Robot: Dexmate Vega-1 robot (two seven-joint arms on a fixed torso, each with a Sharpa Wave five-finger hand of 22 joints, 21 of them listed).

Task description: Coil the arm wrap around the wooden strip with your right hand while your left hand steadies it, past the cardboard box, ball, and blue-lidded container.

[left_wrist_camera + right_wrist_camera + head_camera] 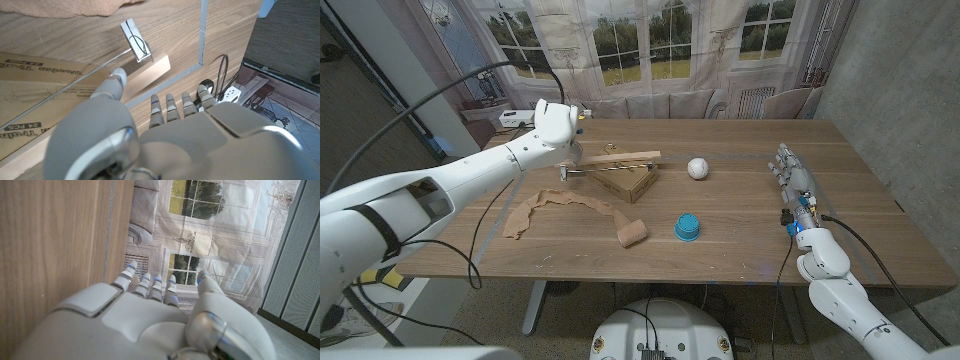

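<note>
Arm wrap lies loose on the desk, a tan band curving from the robot's left toward the middle, ending in a small rolled bit near the front edge, just beside the blue-lidded container. None of it is on the wooden strip yet, so coiling hasn't started, as I read it.

Strip sits across the top of the cardboard box, one end sticking out toward the left robot hand. Ball is to the box's right, well apart from the wrap.

Risks, judged from here:
- Strip is only perched on the box; a push from the left robot hand w/o a firm hold could slide or tip it off.
- A thin metal rod w/ a flat tag end lies by the strip's end (can't tell what it is); fingers could snag it instead of the strip.
- Wrap's roll is near the container, so a right-hand reach may knock the container or send the ball rolling.
- Loose wrap may drag or twist when lifted by one end.

Left robot hand hovers over the strip's end, fingers nearly straight, thumb close to the strip; contact can't be confirmed, and it grips nothing I can see. Right robot hand stands on edge at the desk's right side, fingers straight and slightly apart, holding nothing.
</note>
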